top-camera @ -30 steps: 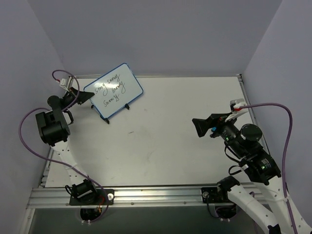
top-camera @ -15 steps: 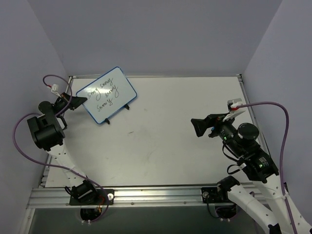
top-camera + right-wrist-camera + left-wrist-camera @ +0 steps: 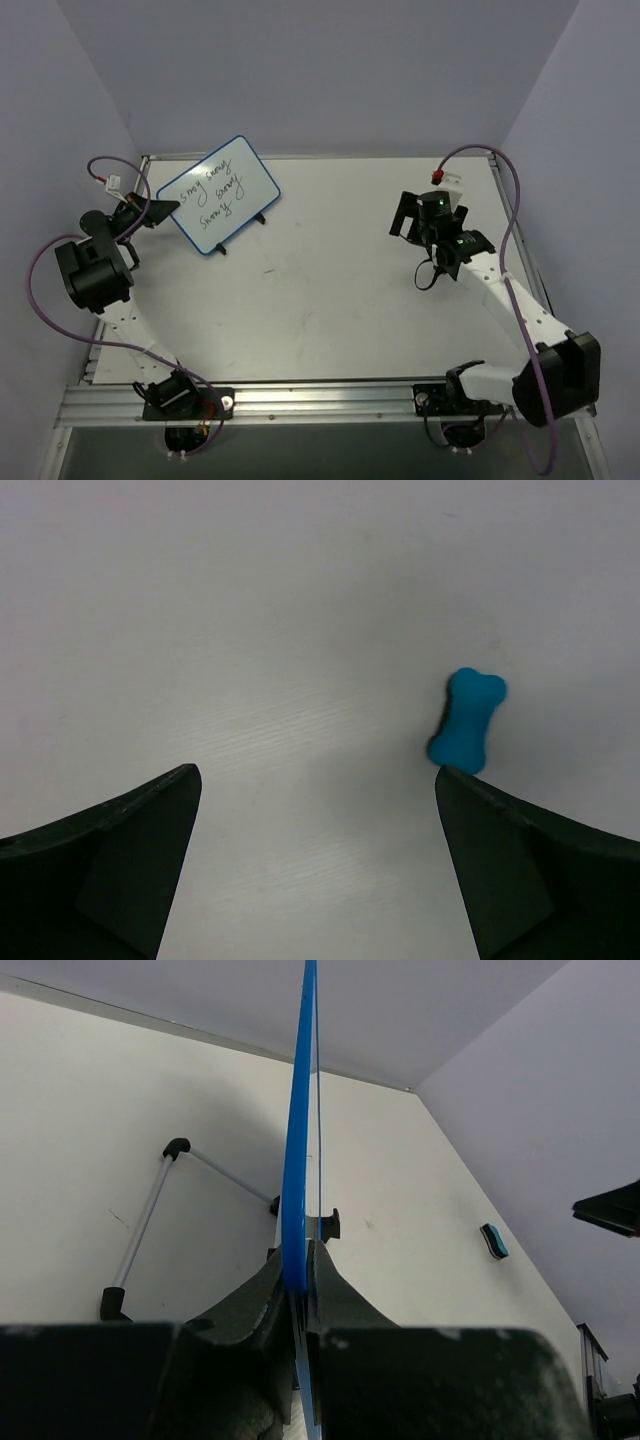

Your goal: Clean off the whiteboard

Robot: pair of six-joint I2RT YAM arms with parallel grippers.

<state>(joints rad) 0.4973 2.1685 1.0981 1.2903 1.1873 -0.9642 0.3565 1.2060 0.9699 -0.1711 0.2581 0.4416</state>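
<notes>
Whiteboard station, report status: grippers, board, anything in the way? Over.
Left gripper shut on whiteboard edge. Right gripper open over eraser. Whiteboard covered in handwriting, not yet wiped. Nothing seen in the way.

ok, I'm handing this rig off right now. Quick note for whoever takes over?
Left tool: shut on the blue frame edge of the whiteboard, at the back left of the table.
Right tool: open and empty, above the table's right side. The blue eraser lies on the table below it, off toward one finger rather than between the two.
Done: board gripped. Nothing erased; black handwriting covers it.
Left: probably centre the Right tool over the eraser, pick it up, then wipe the board.
</notes>
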